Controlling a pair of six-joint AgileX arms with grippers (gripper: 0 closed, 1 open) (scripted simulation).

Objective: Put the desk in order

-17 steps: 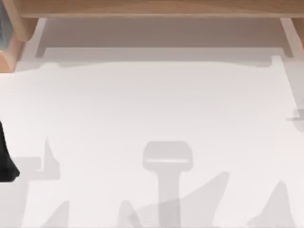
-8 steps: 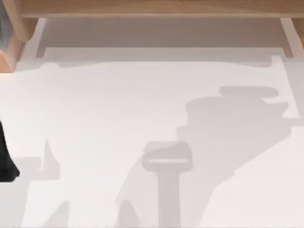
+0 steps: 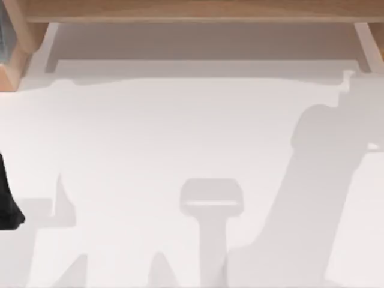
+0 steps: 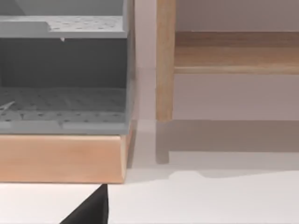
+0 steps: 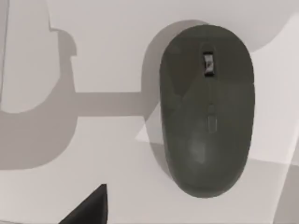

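A dark wedge of the left gripper (image 4: 91, 210) juts into the left wrist view, and whether that gripper is spread or pressed together cannot be told. It hangs low over the white top of the desk (image 4: 210, 200), near the back left corner. Just beyond it stands a grey perforated tray rack (image 4: 63, 70) with two tiers, seated on a tan wooden base (image 4: 60, 158). Beside the rack rises a wooden upright (image 4: 164, 60), which carries the raised shelf rail (image 4: 236, 51). In the top view the left arm (image 3: 7, 201) is a black shape at the table's left edge. A like dark wedge of the right gripper (image 5: 91, 207) shows in the right wrist view, and its state cannot be told either. It hovers above a dark grey mouse (image 5: 208, 109) that lies flat on the white surface. The mouse has a scroll wheel (image 5: 208, 64), and the faint marks beneath the wheel are too small to read. From above, the desk top is crossed by grey shadows, the broadest on its right side.
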